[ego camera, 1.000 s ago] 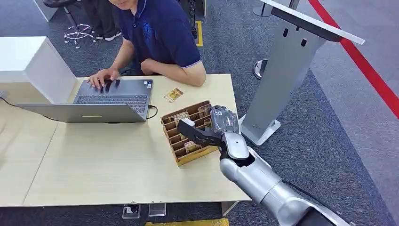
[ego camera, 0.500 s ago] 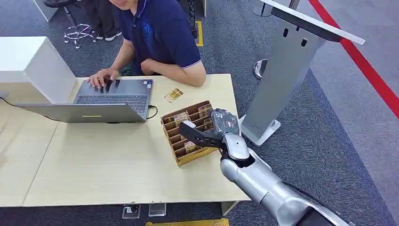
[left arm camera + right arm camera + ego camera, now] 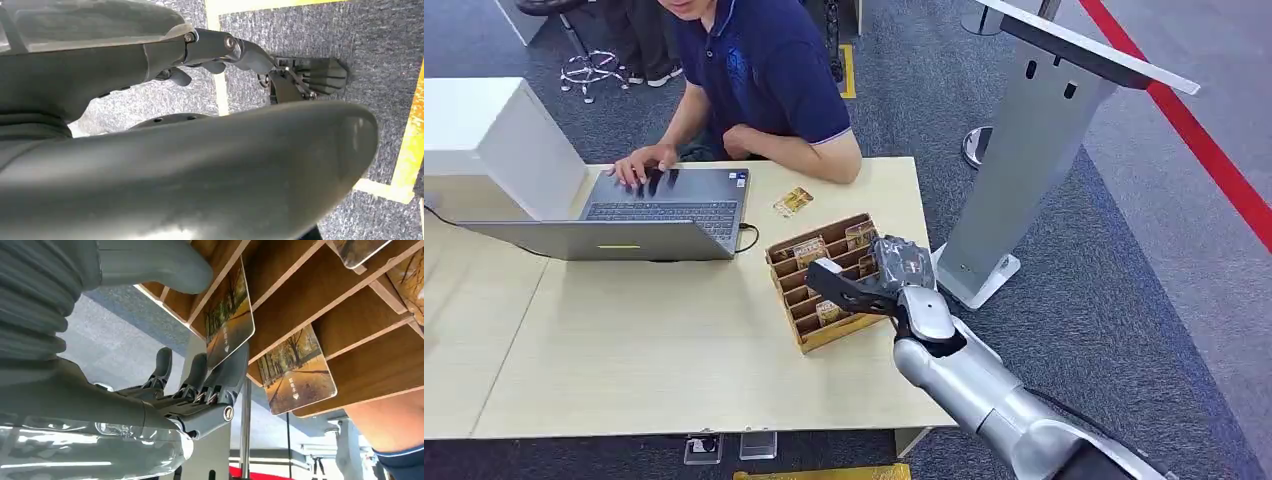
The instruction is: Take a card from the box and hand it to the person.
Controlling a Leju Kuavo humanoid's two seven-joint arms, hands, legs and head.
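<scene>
A slotted wooden card box (image 3: 824,335) sits on the table's right part, with several cards (image 3: 809,252) standing in its slots. My right hand (image 3: 889,270) hovers over the box's right side, thumb stretched across the slots and fingers spread. In the right wrist view, the fingers (image 3: 220,385) lie against the edge of one autumn-tree card (image 3: 230,320), while the thumb (image 3: 150,262) stays on the other side of a divider; a second card (image 3: 297,372) stands in the neighbouring slot of the box (image 3: 310,295). My left hand (image 3: 215,50) hangs over the carpet holding nothing.
A person (image 3: 764,70) in a dark blue shirt sits behind the table (image 3: 674,350), one hand on a laptop (image 3: 664,210). One loose card (image 3: 793,202) lies on the table beyond the box. A grey kiosk stand (image 3: 1034,130) rises right of the table.
My right hand has sunk slightly lower and a little nearer over the box, bringing thumb and fingers closer to the cards. The person and the box have stayed put.
</scene>
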